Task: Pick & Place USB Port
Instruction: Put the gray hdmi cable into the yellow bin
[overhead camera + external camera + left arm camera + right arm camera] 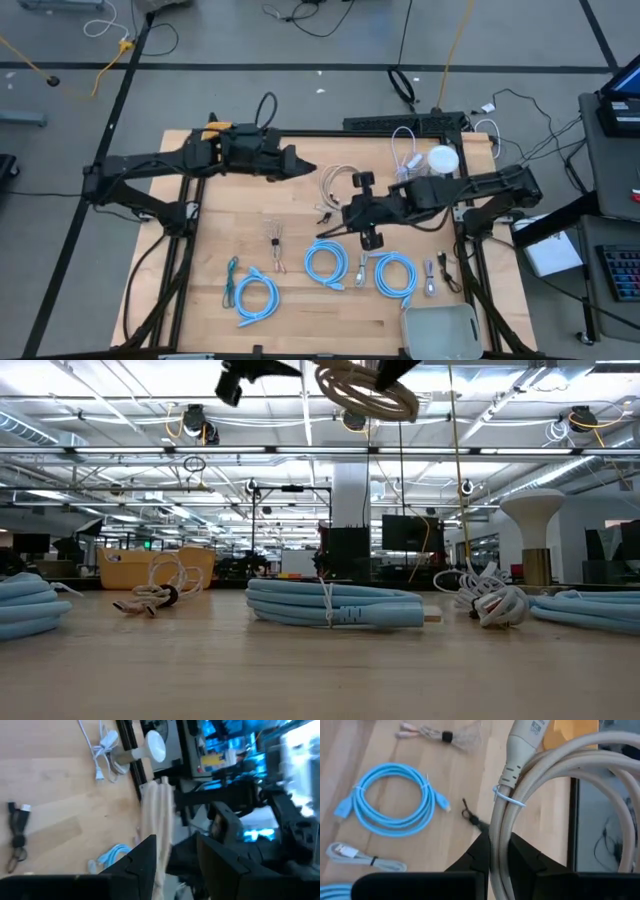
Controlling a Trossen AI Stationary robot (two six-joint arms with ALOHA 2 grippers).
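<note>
Your right claw (492,855) is clamping the beige coiled cable (555,775) by one side of its loop, and in the high view that coil (338,184) is hanging above the bench (200,300) near the centre of the frame, between the two arms; in the low view it is dangling at the top edge, well clear of the wood. The grip is sitting on only a few strands, so the bundle could be slipping out or swinging as you are moving; the thin tie (509,799) is all that is holding the loops together, and a snag could be letting them spill.

Your left claw (305,168) is hovering just beside the coil in the high view, to its left; I cannot tell whether its fingers are apart or together, and a careless reach could be knocking the cable loose or bumping the right arm.

Below, the light blue cables (327,265) are lying in the lower middle of the frame; a low pass could be dragging the hanging loop through them; the grey bin (440,328) at the lower right looks like the likely target, and a swinging coil could be catching its rim.
</note>
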